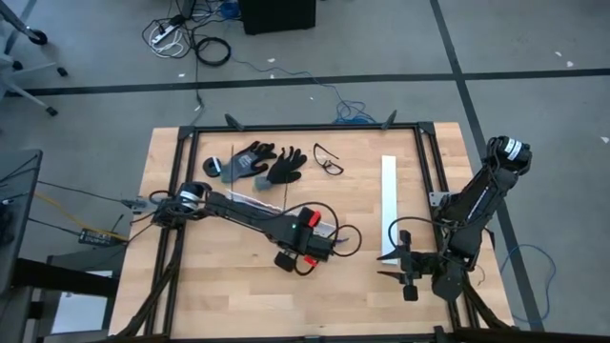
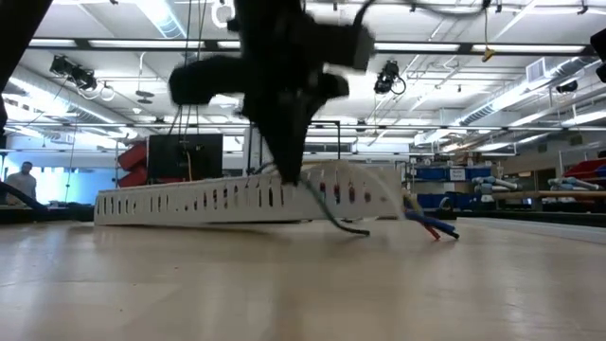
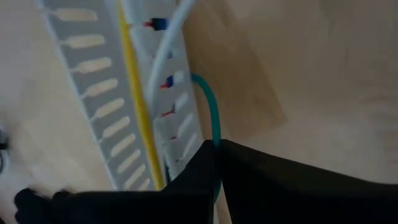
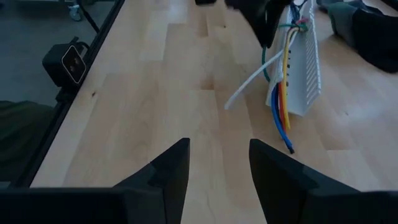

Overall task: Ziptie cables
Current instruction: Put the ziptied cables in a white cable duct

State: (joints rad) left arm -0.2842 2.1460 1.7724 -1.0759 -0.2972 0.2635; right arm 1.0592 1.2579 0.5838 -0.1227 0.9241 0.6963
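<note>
The cables (image 4: 283,93), yellow, blue, white and green, lie along a white slotted strip (image 4: 308,68) near the table's middle, their ends sticking out past its near end. The strip rests flat on the wood (image 2: 208,204). My left gripper (image 3: 216,155) stands over the strip's near end, pointing steeply down (image 2: 292,178), and is shut on the green cable. Near the table's right front corner my right gripper (image 4: 219,163) waits above the wood, open with nothing between its fingers; it also shows in the high view (image 1: 405,272). My left gripper pinches the green cable (image 3: 214,134) between its two shut fingers, coming from above and pointing steeply down. The cable curves up in a slack loop from beside the strip into the seam between the fingers. Its other end stays down among the other cables.
A pair of black gloves (image 1: 259,164) and clear glasses (image 1: 327,160) lie at the far side. A second white strip (image 1: 389,205) lies toward the right. A black metal frame (image 1: 286,129) runs around the table. Bare wood lies between the two grippers.
</note>
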